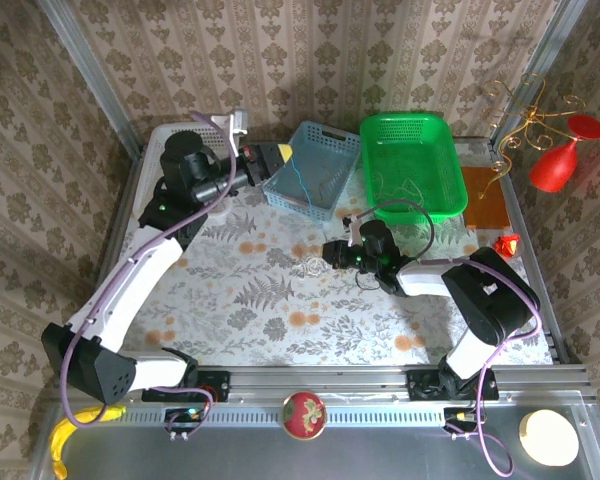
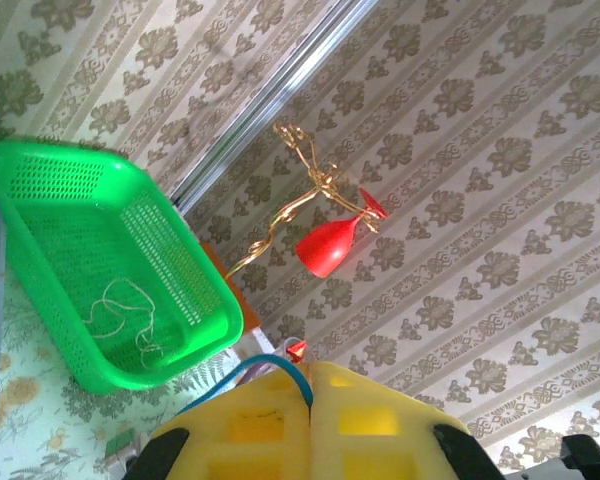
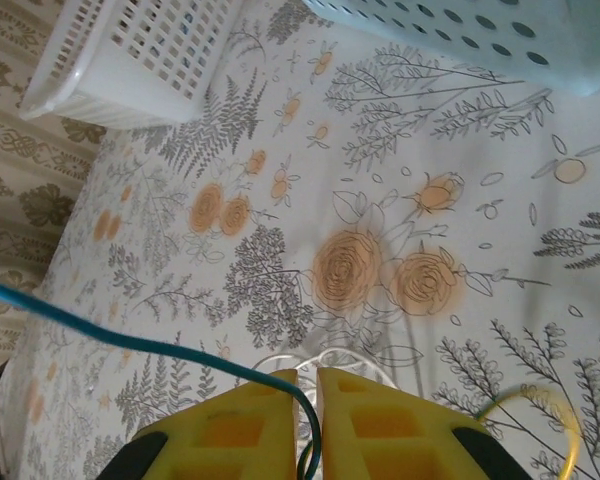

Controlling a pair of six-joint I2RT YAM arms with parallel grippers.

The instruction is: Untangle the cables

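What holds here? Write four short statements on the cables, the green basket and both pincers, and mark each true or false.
1. The left pincer is shut on a blue cable. True.
2. The green basket has nothing in it. False: a whitish cable lies on its floor.
3. The right pincer stands wide open above bare cloth. False: it is shut on a blue cable.
4. A pale yellow cable curves beside the right pincer. True.
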